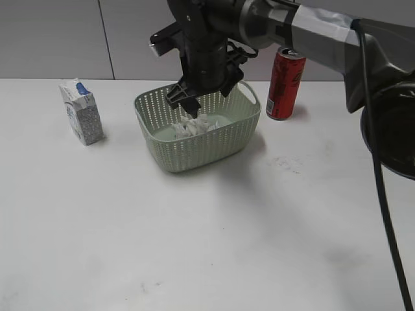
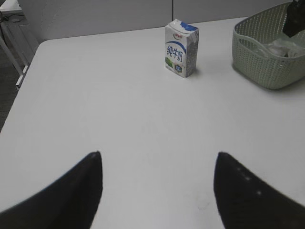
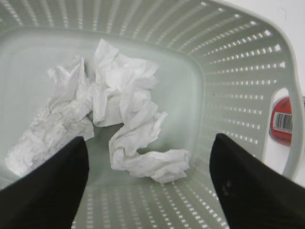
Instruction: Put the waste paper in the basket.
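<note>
The pale green basket [image 1: 170, 154] stands at the table's back middle. Crumpled white waste paper [image 1: 194, 124] lies on its floor; the right wrist view shows the wads [image 3: 128, 114] heaped together inside the basket [image 3: 228, 71]. My right gripper [image 1: 204, 97] hangs over the basket's mouth, open and empty [image 3: 150, 143], just above the paper. My left gripper [image 2: 157, 160] is open and empty over bare table, far left of the basket [image 2: 267, 62]; it is out of the exterior view.
A grey-white milk carton with blue top [image 1: 81, 111] stands left of the basket, also in the left wrist view [image 2: 181, 47]. A red can [image 1: 286, 83] stands to the basket's right, and part of it shows through the handle cutout [image 3: 283, 121]. The table's left edge [image 2: 19, 95] is near.
</note>
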Controlling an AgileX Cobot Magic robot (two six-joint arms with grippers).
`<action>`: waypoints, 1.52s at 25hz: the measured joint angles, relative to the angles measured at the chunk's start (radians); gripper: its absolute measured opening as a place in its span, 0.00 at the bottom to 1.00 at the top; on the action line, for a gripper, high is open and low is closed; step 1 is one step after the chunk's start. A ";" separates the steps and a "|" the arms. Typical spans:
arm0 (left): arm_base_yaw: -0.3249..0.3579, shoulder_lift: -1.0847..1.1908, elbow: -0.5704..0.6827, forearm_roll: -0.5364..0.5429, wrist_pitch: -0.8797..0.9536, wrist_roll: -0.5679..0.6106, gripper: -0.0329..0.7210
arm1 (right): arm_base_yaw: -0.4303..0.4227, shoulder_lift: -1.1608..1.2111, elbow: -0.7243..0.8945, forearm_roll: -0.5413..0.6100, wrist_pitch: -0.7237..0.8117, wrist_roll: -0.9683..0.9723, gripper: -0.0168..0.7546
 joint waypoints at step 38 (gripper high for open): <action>0.000 0.000 0.000 0.000 0.000 0.000 0.78 | -0.513 -0.562 0.297 0.127 0.080 -0.104 0.79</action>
